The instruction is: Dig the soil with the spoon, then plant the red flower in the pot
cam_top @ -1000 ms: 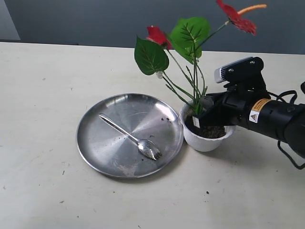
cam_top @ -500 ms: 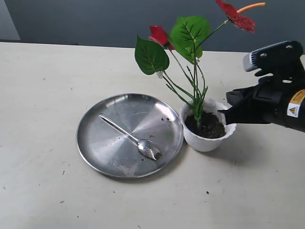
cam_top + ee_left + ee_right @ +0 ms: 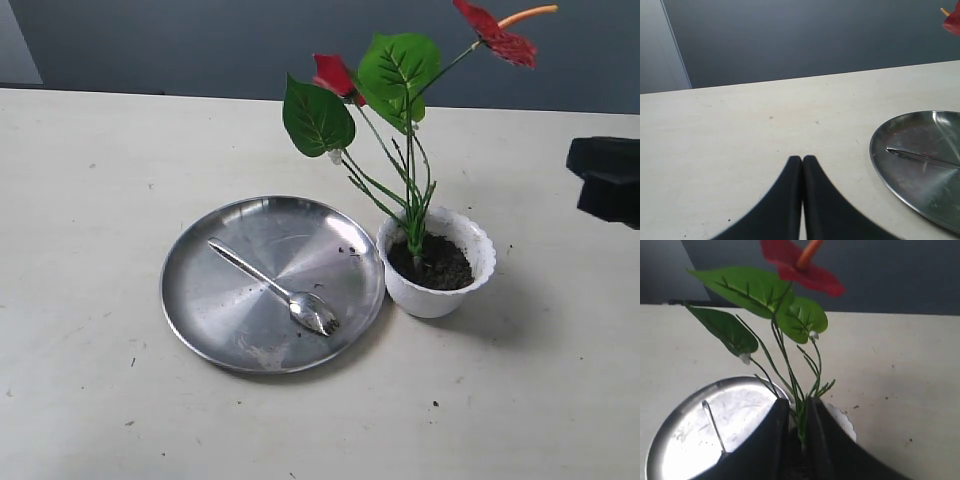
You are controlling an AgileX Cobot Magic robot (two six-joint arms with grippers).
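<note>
Spoon (image 3: 272, 286) diagonal on plate (image 3: 200, 300), flower (image 3: 405, 130) upright in pot (image 3: 437, 265), left hand (image 3: 802, 161) pressed together

Red flower (image 3: 400, 70) with veined green leaves, orange spike; white scalloped pot (image 3: 438, 290); dark brown soil (image 3: 438, 265); shiny silver spoon (image 3: 275, 286); cream table (image 3: 90, 180).

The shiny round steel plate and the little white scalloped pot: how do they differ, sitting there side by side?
The round steel plate is wide, flat and mirror-bright; the white scalloped pot is much narrower, deeper and matte.

The plate carries only a silver teaspoon and a few dark crumbs; the pot is filled with dark soil, with the red flower standing upright in it.

Both are round, rest on the pale table, and sit close together.
</note>
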